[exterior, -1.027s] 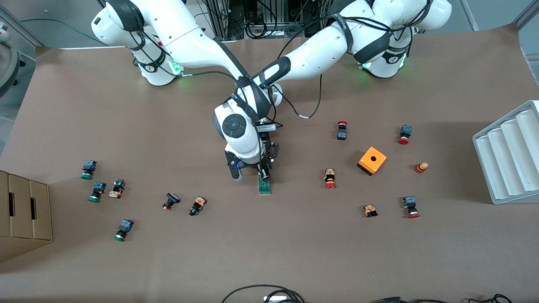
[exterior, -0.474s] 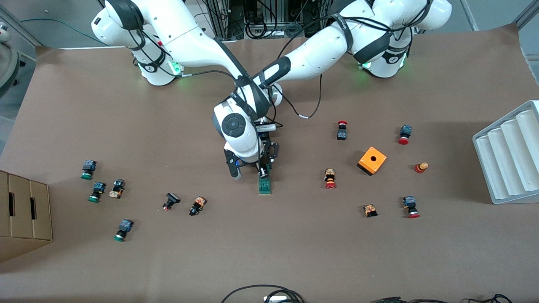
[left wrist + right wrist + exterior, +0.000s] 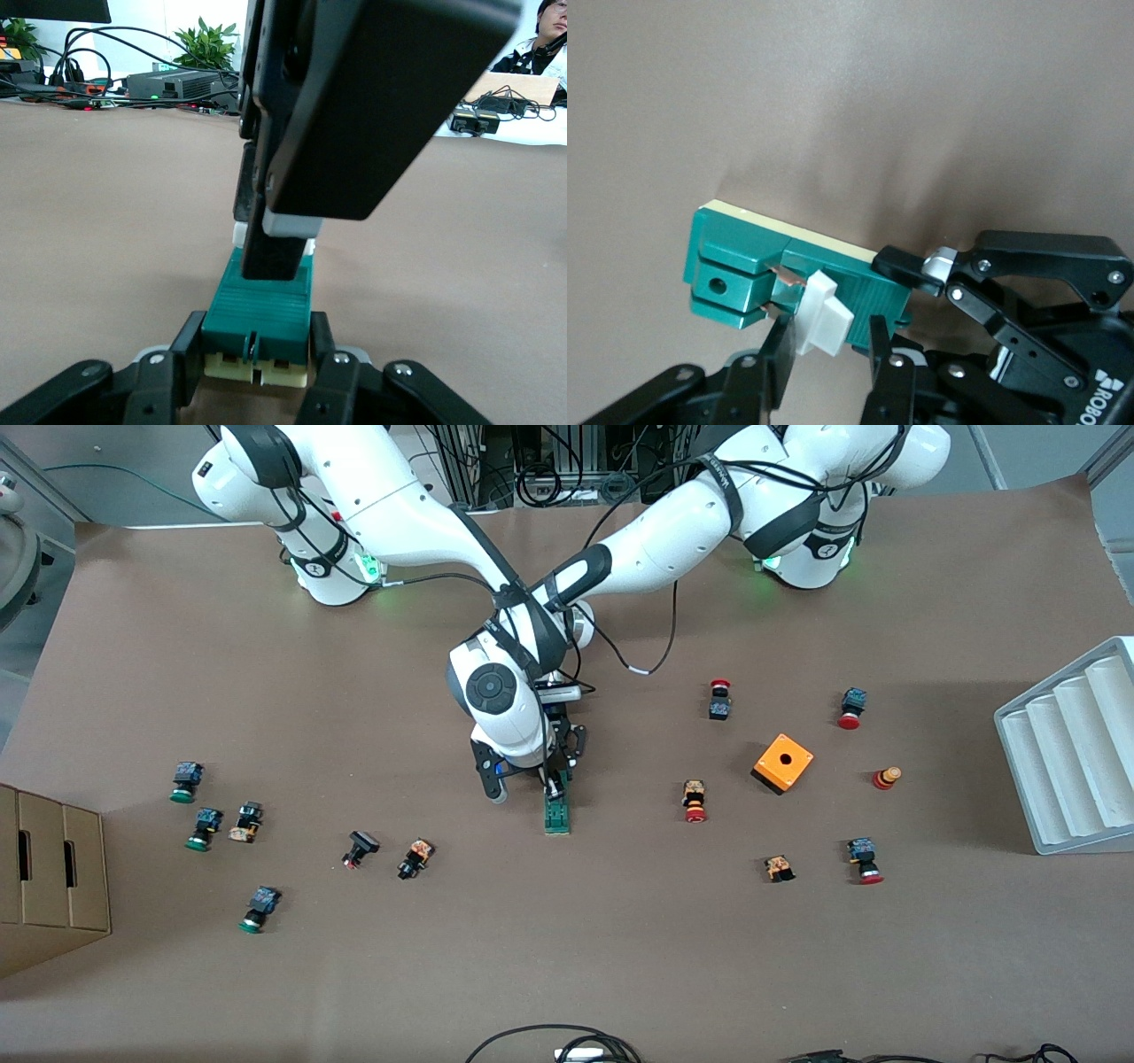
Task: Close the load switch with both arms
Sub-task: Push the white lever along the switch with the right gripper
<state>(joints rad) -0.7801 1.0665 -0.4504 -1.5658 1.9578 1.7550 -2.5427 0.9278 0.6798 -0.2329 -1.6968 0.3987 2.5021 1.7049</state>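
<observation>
The load switch (image 3: 556, 815) lies mid-desk (image 3: 620, 957), unmoved since the earlier frame. My left tool (image 3: 257, 359) stays clamped on its end. My right tool (image 3: 828, 354) has narrowed around the white tab (image 3: 824, 314).

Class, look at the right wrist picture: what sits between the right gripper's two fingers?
The white tab of the load switch sits between the fingers of the right gripper; the right wrist view shows it. The fingers flank it closely.

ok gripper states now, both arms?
Left gripper: shut on the load switch, clamping its end.
Right gripper: jaws either side of the switch's white tab; cannot tell whether gripped.
</observation>
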